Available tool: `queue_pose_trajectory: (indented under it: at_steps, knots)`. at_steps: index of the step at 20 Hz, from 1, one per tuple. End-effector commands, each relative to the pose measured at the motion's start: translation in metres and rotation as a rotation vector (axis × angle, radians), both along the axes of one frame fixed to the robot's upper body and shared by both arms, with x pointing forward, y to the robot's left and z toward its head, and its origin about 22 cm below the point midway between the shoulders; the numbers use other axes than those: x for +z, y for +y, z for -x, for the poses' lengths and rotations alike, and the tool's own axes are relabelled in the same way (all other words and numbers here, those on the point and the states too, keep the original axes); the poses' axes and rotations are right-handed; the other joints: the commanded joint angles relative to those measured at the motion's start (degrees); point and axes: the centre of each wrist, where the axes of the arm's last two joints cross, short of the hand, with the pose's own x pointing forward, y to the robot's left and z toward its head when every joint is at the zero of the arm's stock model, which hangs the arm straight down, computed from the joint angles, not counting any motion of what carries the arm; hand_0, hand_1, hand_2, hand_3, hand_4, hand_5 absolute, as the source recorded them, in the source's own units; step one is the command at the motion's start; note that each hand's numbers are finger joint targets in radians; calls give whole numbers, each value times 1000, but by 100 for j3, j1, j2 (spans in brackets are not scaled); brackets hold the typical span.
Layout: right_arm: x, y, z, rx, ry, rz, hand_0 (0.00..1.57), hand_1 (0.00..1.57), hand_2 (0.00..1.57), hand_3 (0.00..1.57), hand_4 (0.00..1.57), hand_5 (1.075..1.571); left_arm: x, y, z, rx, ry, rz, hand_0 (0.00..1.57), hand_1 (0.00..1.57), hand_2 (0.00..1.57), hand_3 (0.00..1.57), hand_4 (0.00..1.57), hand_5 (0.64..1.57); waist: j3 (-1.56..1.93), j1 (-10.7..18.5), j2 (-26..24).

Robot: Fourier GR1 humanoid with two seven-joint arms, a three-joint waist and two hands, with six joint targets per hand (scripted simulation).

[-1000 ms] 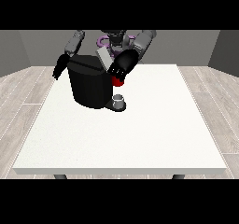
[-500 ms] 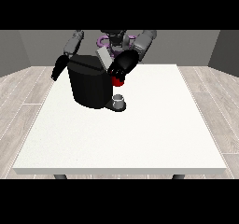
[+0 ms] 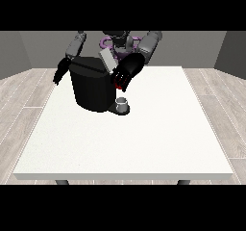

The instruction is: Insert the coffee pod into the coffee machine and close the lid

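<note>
You see the white table [image 3: 144, 143] filling the middle and lower part of the frame, with the robot [image 3: 120, 40] small at the top centre behind it. The black coffee machine [image 3: 91, 88] stands on the table in the upper left part of the frame, near the far edge. Its grey lid [image 3: 107, 61] is tilted up at the machine's upper right corner, so the machine is still open.

At the foot of the machine, on its right side, a small grey cup [image 3: 122, 103] stands on the machine's low base.

The hand at the view's right [image 3: 126, 73] is just right of the machine's top, directly above the cup and just beside the raised lid. Its fingers point down and are curled, and a red thing at the machine [image 3: 119, 85] shows right at its fingertips. You cannot tell from here whether those fingers hold anything.

The hand at the view's left [image 3: 59, 74] hangs beside the machine's left wall, near the left edge of the table. Its fingers point downward, and how far they are curled is not clear to you either.

The coffee pod does not show plainly anywhere in this view.
</note>
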Motion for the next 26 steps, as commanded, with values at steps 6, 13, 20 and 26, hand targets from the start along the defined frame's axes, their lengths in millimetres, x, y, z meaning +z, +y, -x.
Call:
queue_pose_trajectory:
  at_steps: [6,13,20,26]
  knots:
    - [1,-4,-2,-11,42,-34,0,0,0,0,153,1571,-27,-2,-5,-1,37,-3,0,0,481,381,0,1571,-8,181,-282]
    - [-72,-39,24,-62,210,-54,0,0,0,0,0,1571,-71,-30,-9,-14,180,30,0,0,0,60,0,1571,-4,648,-1197]
    - [-110,-64,54,-140,311,-80,0,0,0,0,0,1571,-161,-37,0,-85,368,169,0,0,282,0,0,1571,-7,1302,-2090]
    - [-135,-78,87,-182,365,-104,0,0,0,0,0,1571,-265,-38,27,-117,499,816,0,0,0,0,467,1571,-21,1702,-2990]
